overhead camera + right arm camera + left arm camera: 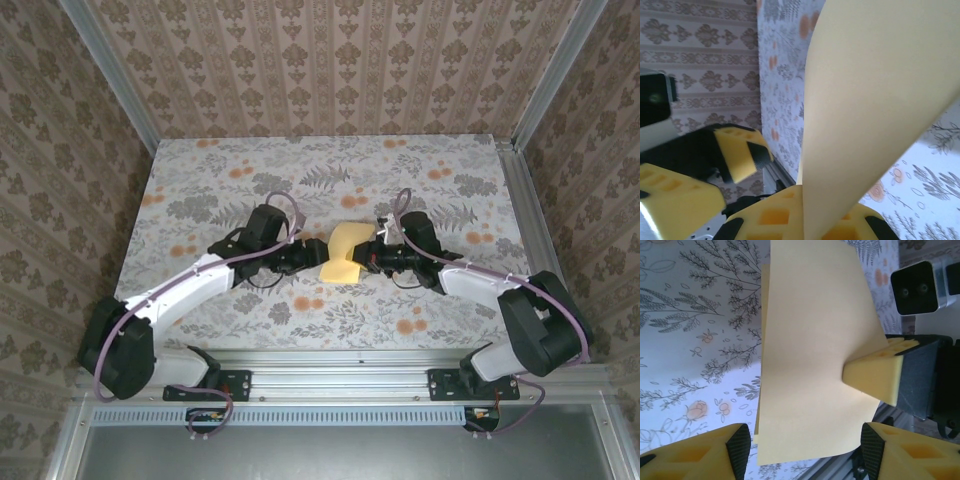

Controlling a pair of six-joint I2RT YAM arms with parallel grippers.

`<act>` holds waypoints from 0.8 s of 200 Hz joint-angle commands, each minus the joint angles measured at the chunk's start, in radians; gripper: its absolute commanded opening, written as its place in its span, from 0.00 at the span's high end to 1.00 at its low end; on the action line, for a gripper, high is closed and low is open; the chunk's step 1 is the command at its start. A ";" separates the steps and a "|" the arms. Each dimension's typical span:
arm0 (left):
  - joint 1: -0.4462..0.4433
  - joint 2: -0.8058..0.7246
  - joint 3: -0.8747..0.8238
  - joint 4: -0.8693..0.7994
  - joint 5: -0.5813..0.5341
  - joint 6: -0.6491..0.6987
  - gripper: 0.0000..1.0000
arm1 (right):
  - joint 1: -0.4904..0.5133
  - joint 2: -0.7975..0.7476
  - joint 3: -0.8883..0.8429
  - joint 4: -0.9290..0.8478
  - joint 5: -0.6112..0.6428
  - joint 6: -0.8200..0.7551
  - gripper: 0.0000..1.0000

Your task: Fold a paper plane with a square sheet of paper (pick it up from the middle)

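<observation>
On the left, we see the left arm (190, 290) reaching from its base at the near edge across the flowered cloth (250, 170) toward the middle of the table. The left gripper (298, 262) stands wide. In its own wrist view the two yellow fingers (705, 455) sit at the bottom corners, well parted. The near edge of the paper lies between them, and as far as we can tell neither finger presses on it.

In the middle, the square sheet of paper (343, 255) is up off the cloth between the two grippers. It is pale yellow and unmarked, and in the overhead view it bows into a curve. From the left wrist it faces us almost flat, and a second pale edge shows just behind its left side — whether that is a fold we cannot tell.

To the right, the right gripper (372, 258) is closed on the sheet. In its own wrist view the paper rises from between its two yellow fingers (765, 217) and sweeps up and away. From the left wrist we see one wedge-shaped pad (872, 377) pressed against the paper's right side, with the right arm's wrist camera (917, 287) just beyond it. The right arm (480, 282) runs back to its base at the near right.
</observation>
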 commanded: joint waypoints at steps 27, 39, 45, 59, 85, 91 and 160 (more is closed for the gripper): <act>0.003 -0.044 -0.078 0.098 0.043 -0.150 0.37 | -0.014 -0.032 0.029 0.073 -0.038 0.065 0.98; 0.002 -0.051 -0.086 0.110 0.046 -0.163 0.37 | -0.013 -0.030 0.030 0.081 -0.039 0.071 0.98; 0.000 -0.052 -0.088 0.119 0.049 -0.170 0.38 | -0.014 -0.030 0.031 0.088 -0.041 0.075 0.98; -0.001 -0.050 -0.091 0.148 0.059 -0.188 0.39 | -0.014 -0.029 0.032 0.091 -0.042 0.079 0.98; -0.007 -0.040 -0.086 0.184 0.071 -0.209 0.42 | -0.013 -0.029 0.030 0.094 -0.044 0.081 0.98; -0.008 -0.036 -0.085 0.188 0.075 -0.211 0.43 | -0.013 -0.029 0.029 0.096 -0.042 0.082 0.98; -0.011 -0.043 -0.062 0.143 0.067 -0.193 0.52 | -0.014 -0.026 0.016 0.090 -0.041 0.070 0.98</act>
